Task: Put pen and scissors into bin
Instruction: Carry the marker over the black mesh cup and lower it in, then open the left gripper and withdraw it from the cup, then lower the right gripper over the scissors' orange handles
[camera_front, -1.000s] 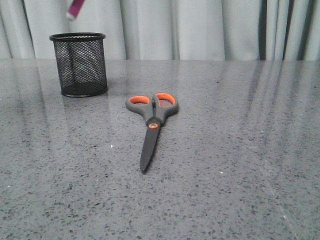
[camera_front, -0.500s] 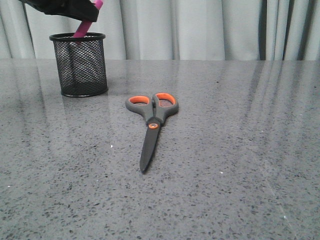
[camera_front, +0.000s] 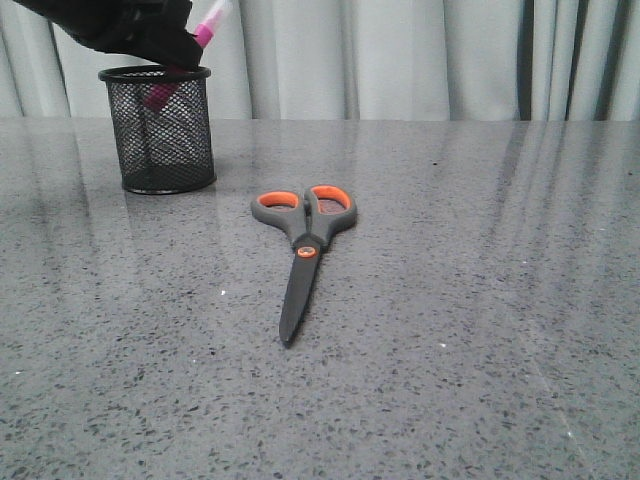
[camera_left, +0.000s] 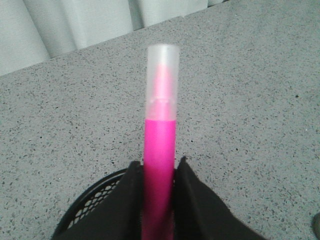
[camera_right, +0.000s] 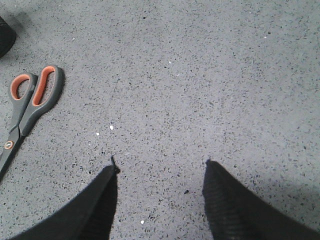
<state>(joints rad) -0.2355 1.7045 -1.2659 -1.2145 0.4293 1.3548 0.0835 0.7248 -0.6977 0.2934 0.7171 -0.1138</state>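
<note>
Currently: slim magenta pen with pale translucent cap (camera_front: 205, 27) clamped between left gripper (camera_left: 159, 200) fingers, tilted, lower end inside black wire-mesh cylindrical bin (camera_front: 160, 130) at table's far left. Grey scissors with orange-lined handles (camera_front: 303, 250) laid flat mid-table, blades closed. Right gripper (camera_right: 160, 200) fingers spread wide, nothing held.

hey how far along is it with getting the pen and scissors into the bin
Nothing is fully done yet. In hand: the left gripper has its jaws clamped on the pen, and the front view shows the pen's lower end inside the bin, tilted, cap end up, not yet released. Left to do: the scissors lie flat on the table, untouched, and the right gripper hangs open above the tabletop beside them.
</note>
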